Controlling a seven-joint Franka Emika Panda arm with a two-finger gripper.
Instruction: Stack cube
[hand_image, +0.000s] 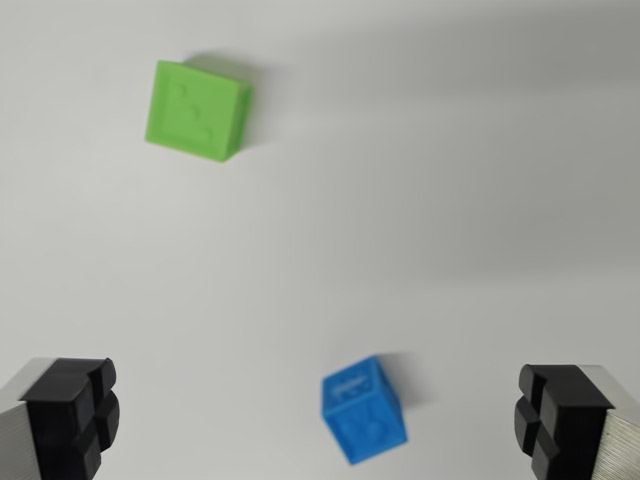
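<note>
A green cube lies on the white surface at the wrist view's upper left, with raised marks on its top face. A smaller-looking blue cube sits near the bottom, slightly right of centre, turned at an angle. My gripper is open, its black fingertips at the two bottom corners with a wide gap between them. The blue cube lies in that gap, closer to the right finger and touching neither. Nothing is held.
The white tabletop fills the whole view, with soft shadows across its upper part.
</note>
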